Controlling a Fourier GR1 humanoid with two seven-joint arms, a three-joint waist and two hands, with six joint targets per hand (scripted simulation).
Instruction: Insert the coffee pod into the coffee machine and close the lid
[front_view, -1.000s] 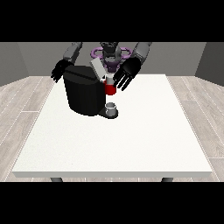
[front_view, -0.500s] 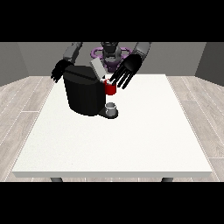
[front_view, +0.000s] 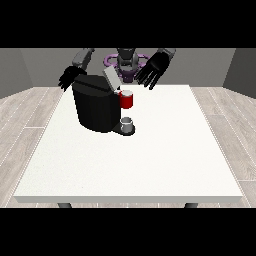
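Coffee machine (front_view: 98, 107): one, lid raised; two hands, view's right one (front_view: 152, 71) spread.

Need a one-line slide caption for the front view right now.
Coffee machine with raised lid; open robot hand at view's right is behind it and off to its right, other robot hand behind the machine.

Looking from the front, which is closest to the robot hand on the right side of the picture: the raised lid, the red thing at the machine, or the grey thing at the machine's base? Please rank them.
From the robot hand at the view's right:
1. Raised lid, at its side, toward the view's left.
2. Red thing at the machine, lower, at the machine's front.
3. Grey thing, lowest, on the machine's base.
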